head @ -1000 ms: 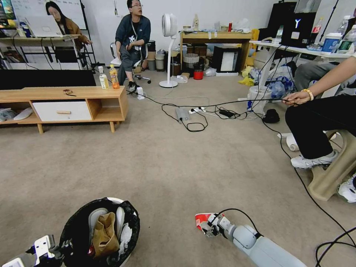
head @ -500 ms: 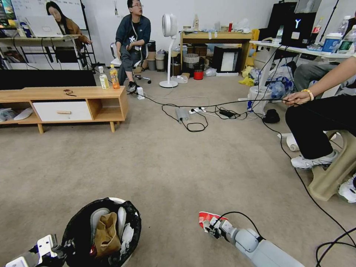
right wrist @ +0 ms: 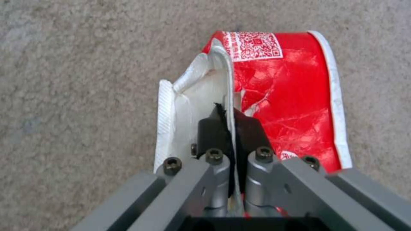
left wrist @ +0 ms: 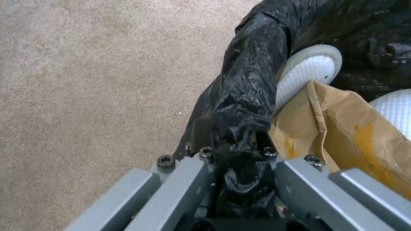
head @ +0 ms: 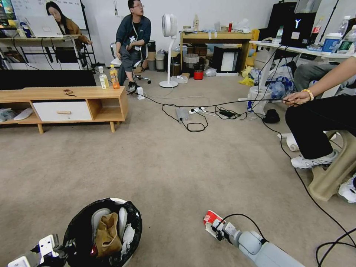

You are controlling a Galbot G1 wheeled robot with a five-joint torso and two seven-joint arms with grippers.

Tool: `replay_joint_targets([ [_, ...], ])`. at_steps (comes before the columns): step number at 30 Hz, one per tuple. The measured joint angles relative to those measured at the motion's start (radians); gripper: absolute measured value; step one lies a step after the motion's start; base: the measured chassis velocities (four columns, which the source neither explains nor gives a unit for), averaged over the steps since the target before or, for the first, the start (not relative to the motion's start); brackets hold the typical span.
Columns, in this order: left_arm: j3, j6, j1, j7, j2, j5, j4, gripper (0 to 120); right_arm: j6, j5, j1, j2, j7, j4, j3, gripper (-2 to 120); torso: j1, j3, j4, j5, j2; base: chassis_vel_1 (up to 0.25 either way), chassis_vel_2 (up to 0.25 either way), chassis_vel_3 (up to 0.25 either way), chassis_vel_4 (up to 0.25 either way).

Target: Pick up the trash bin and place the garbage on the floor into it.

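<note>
The trash bin point(head: 76, 222), lined with a black bag, is at the lower left of the head view. It holds a tan paper bag point(head: 107, 231) and white tissue. My left gripper point(head: 66, 247) is shut on the bin's bag-covered rim point(left wrist: 252, 96), beside the tan paper point(left wrist: 355, 134). To the bin's right, my right gripper point(head: 218, 230) is shut on a red-and-white packet point(head: 208, 218) of garbage. In the right wrist view its fingertips point(right wrist: 231, 125) pinch the packet point(right wrist: 291, 93) at its torn white edge, with the floor point(right wrist: 85, 80) behind. I cannot tell whether the packet touches the carpet.
Beige carpet point(head: 167, 167) lies open ahead. A low wooden cabinet point(head: 107, 107) with two bottles point(head: 114, 78) stands far left. Black cables point(head: 194, 122) trail across the middle and down the right side point(head: 307, 189). A seated person's legs point(head: 319, 126) are at right.
My right gripper has shifted a little to the right and toward me, moving the red-and-white packet with it. The bin and left gripper have barely moved.
</note>
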Motion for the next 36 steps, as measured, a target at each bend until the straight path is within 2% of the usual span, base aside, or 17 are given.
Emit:
replay_joint_targets([
  [5,0.0,0.0,0.0,0.0,0.0,0.0,0.0,1,0.002,0.008,-0.007,-0.017,-0.001,0.017,0.003,0,0.0,0.0,0.0,0.0001,0.0,0.0,0.0,0.0,0.0],
  [10,0.001,0.001,-0.003,0.0,0.003,-0.002,-0.001,1,-0.007,0.058,-0.024,-0.066,0.009,0.094,0.018,0,0.0,0.0,-0.0006,-0.0001,0.0,0.0,0.0,0.0,0.0],
  [13,-0.003,0.006,-0.006,-0.004,0.009,-0.014,-0.011,1,-0.015,0.128,-0.04,-0.124,0.024,0.25,0.054,0,0.0,0.0,-0.0005,0.0001,0.0,0.0,0.0,0.0,0.0],
  [14,-0.003,0.006,-0.006,-0.004,0.009,-0.014,-0.011,1,-0.015,0.128,-0.04,-0.124,0.024,0.25,0.054,0,0.0,0.0,-0.0005,0.0001,0.0,0.0,0.0,0.0,0.0],
  [19,-0.015,0.016,-0.014,-0.017,0.023,-0.045,-0.026,1,-0.019,0.217,-0.017,-0.18,0.074,0.447,0.087,0,0.0,0.0,0.0002,-0.0001,0.0,0.0,0.0,0.0,0.0],
  [21,-0.017,0.017,-0.016,-0.02,0.027,-0.051,-0.029,1,-0.024,0.228,-0.007,-0.19,0.092,0.481,0.089,0,0.0,0.0,0.0,-0.0003,0.0,0.0,0.0,0.0,0.0],
  [24,-0.022,0.024,-0.022,-0.032,0.033,-0.076,-0.036,1,-0.035,0.255,0.01,-0.211,0.124,0.546,0.089,0,0.0,0.0,-0.0001,-0.0002,0.0,0.0,0.0,0.0,0.0],
  [26,-0.03,0.033,-0.029,-0.05,0.045,-0.113,-0.048,1,-0.045,0.285,0.028,-0.234,0.154,0.64,0.093,0,0.0,0.0,-0.0002,-0.0001,0.0,0.0,0.0,0.0,0.0],
  [30,-0.039,0.037,-0.033,-0.063,0.059,-0.137,-0.059,1,-0.062,0.314,0.047,-0.25,0.186,0.743,0.097,0,0.0,0.0,-0.0003,-0.0001,0.0,0.0,0.0,0.0,0.0],
  [32,-0.047,0.043,-0.036,-0.077,0.069,-0.162,-0.073,1,-0.084,0.351,0.084,-0.258,0.234,0.861,0.097,0,0.0,0.0,-0.0001,-0.0004,0.0,0.0,0.0,0.0,0.0],
  [34,-0.048,0.045,-0.036,-0.08,0.071,-0.168,-0.076,1,-0.089,0.362,0.095,-0.258,0.245,0.884,0.095,0,0.0,0.0,0.0,-0.0003,0.0,0.0,0.0,0.0,0.0],
  [36,-0.05,0.05,-0.034,-0.091,0.078,-0.192,-0.096,1,-0.11,0.426,0.156,-0.244,0.287,0.967,0.073,0,0.0,0.0,-0.0003,-0.0001,0.0,0.0,0.0,0.0,0.0],
])
